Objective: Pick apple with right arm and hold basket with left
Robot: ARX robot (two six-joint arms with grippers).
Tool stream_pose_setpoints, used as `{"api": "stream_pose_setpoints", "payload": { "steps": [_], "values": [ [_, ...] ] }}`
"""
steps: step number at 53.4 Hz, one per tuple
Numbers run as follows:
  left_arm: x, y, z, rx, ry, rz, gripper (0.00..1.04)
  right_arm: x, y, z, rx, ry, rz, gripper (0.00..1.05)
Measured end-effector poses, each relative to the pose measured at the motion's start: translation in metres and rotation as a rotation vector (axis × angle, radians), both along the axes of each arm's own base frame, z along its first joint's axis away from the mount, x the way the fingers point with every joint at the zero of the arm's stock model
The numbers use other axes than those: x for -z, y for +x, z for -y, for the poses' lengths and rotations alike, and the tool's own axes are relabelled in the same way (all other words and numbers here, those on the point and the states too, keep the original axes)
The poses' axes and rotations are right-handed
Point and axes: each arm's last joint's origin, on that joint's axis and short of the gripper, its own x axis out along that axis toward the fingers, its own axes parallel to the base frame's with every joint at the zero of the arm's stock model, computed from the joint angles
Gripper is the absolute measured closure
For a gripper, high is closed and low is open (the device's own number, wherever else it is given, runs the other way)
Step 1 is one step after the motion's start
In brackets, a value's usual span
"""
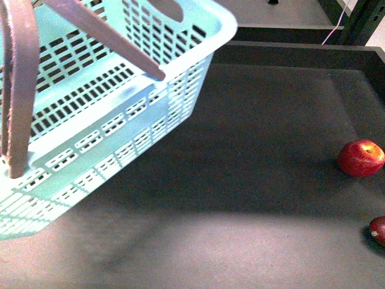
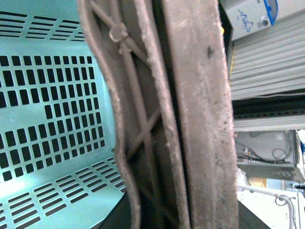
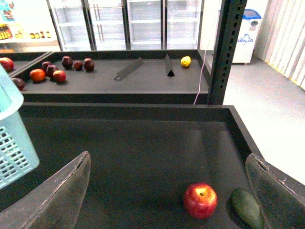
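Basket [image 1: 132,111] hangs tilted over the black tray's [image 1: 271,150] left part in the front view, with its brown handles [image 1: 18,90] raised. The apple [image 1: 361,158] lies by the tray's right edge.

From the left wrist, the handles fill the frame, with the basket's slotted wall behind them. The left gripper holds the basket, but I cannot tell by which part.

From the right wrist, the right gripper [image 3: 167,156] gapes wide and empty above the tray. The apple sits on the tray below its fingers [image 3: 62,191], untouched.
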Motion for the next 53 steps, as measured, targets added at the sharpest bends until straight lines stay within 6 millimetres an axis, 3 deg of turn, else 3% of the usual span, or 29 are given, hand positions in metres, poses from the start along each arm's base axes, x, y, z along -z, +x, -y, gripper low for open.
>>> {"api": "stream_pose_setpoints", "payload": {
  "steps": [10,31,41,53],
  "values": [
    [-0.016,-0.002,0.040,0.103,0.009,0.046,0.89,0.000,0.000,0.000,0.000,0.000,0.000,0.09],
    [-0.002,-0.011,0.101,0.288,0.022,0.003,0.89,0.000,0.000,0.000,0.000,0.000,0.000,0.09],
    [-0.003,-0.017,0.112,0.338,0.015,0.012,0.89,0.000,0.000,0.000,0.000,0.000,0.000,0.09],
    [-0.003,-0.017,0.112,0.329,0.022,0.016,0.89,0.000,0.000,0.000,0.000,0.000,0.000,0.09]
  ]
}}
